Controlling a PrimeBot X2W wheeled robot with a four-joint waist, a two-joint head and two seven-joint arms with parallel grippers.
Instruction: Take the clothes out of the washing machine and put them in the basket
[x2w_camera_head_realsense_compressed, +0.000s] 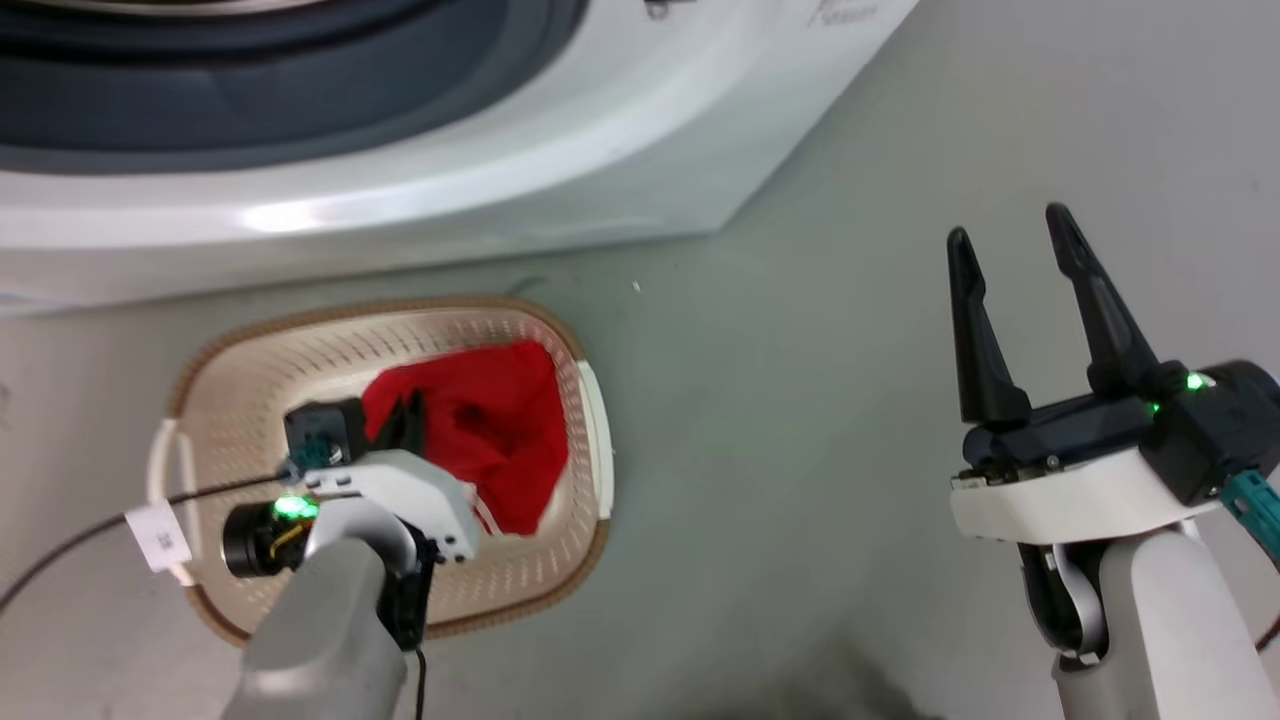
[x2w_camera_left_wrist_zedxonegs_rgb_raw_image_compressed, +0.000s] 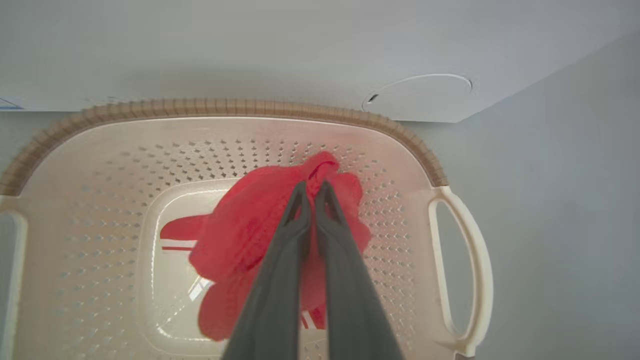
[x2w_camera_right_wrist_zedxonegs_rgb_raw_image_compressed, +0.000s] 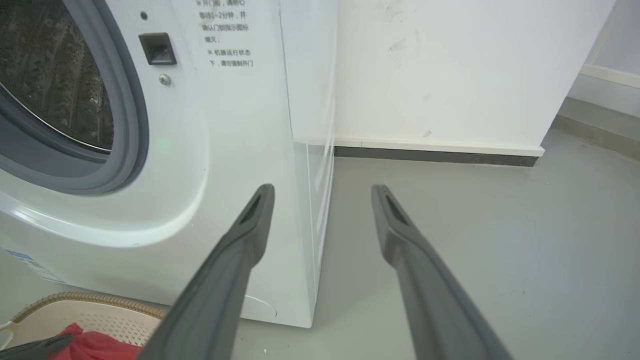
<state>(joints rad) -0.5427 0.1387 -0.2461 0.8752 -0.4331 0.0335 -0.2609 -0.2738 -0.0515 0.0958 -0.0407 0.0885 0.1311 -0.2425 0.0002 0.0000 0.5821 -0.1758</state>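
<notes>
The cream basket (x2w_camera_head_realsense_compressed: 400, 305) stands on the floor in front of the white washing machine (x2w_camera_head_realsense_compressed: 500, 190). Red clothes (x2w_camera_head_realsense_compressed: 500, 430) lie in its right half. My left gripper (x2w_camera_head_realsense_compressed: 408, 425) reaches down into the basket. In the left wrist view it (x2w_camera_left_wrist_zedxonegs_rgb_raw_image_compressed: 312, 187) is shut on a bunch of the red clothes (x2w_camera_left_wrist_zedxonegs_rgb_raw_image_compressed: 240, 225), which hangs just above the basket's base (x2w_camera_left_wrist_zedxonegs_rgb_raw_image_compressed: 165, 280). A red piece with white stripes (x2w_camera_left_wrist_zedxonegs_rgb_raw_image_compressed: 175, 240) lies on that base. My right gripper (x2w_camera_head_realsense_compressed: 1010, 228) is open and holds nothing, off to the right over the floor.
The right wrist view looks past the open right gripper (x2w_camera_right_wrist_zedxonegs_rgb_raw_image_compressed: 322, 190) at the machine's front (x2w_camera_right_wrist_zedxonegs_rgb_raw_image_compressed: 225, 150), its grey-rimmed porthole (x2w_camera_right_wrist_zedxonegs_rgb_raw_image_compressed: 125, 125) and steel drum (x2w_camera_right_wrist_zedxonegs_rgb_raw_image_compressed: 50, 75). A white wall with a skirting board (x2w_camera_right_wrist_zedxonegs_rgb_raw_image_compressed: 440, 147) stands behind. A black cable with a tag (x2w_camera_head_realsense_compressed: 160, 535) trails from the left wrist.
</notes>
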